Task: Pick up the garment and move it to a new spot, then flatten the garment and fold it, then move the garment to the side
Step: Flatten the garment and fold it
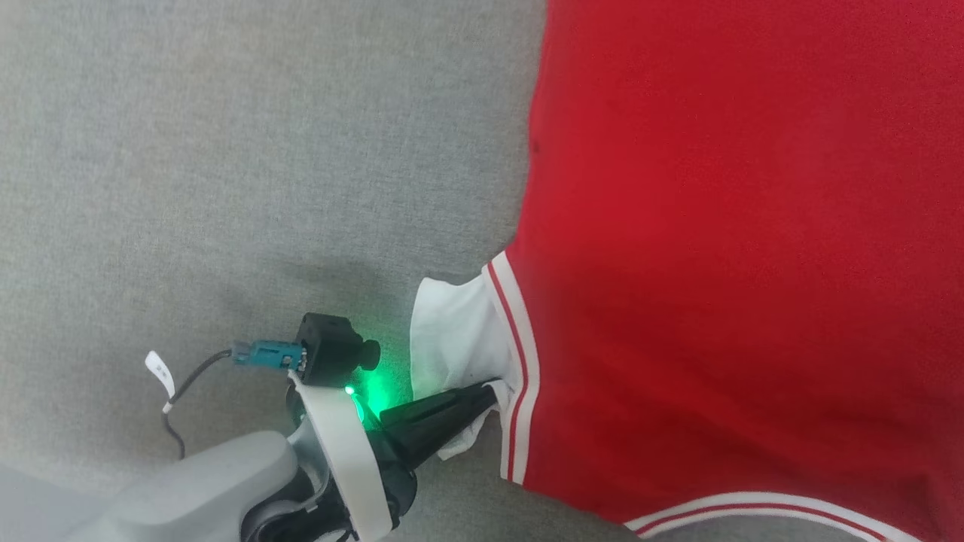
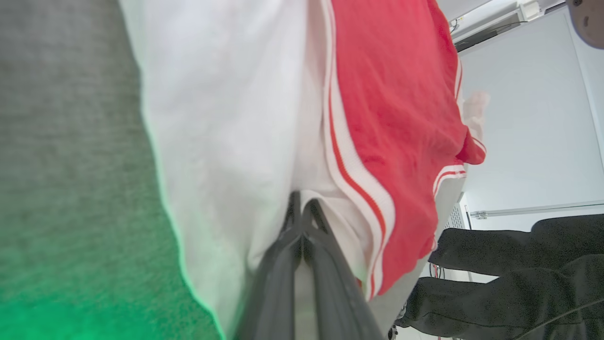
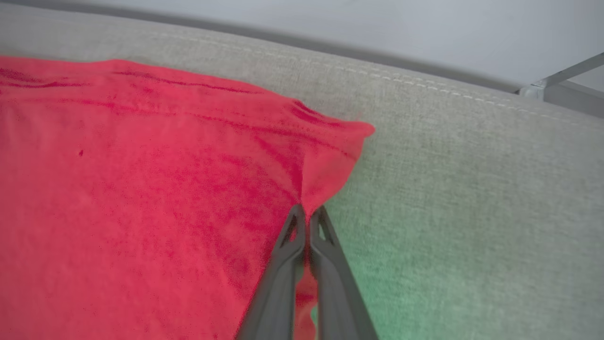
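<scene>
A red basketball jersey point(image 1: 715, 263) lies spread on a grey fabric-covered surface point(image 1: 226, 150). In the head view it stretches away ahead of and beyond the tips of the left gripper point(image 1: 489, 393).

The left gripper is closed, its two dark fingers pinching the jersey's short white sleeve point(image 1: 452, 331) near the lower edge of the sleeve. The red-and-white striped trim point(image 1: 516, 354) of the armhole runs just past the fingertips. A green light point(image 1: 350, 390) glows on the wrist behind the fingers and tints the cloth beside it.

In the left wrist view, this gripper point(image 2: 302, 210) has white sleeve cloth bunched at its tips, with the red body of the jersey off to one side.

In the right wrist view, the right gripper point(image 3: 307, 212) is also closed, nipping a red edge of the jersey, which puckers into creases at the tips. Bare grey surface lies on the other side of the fingers, and a stitched seam point(image 3: 377, 75) runs beyond them.
</scene>
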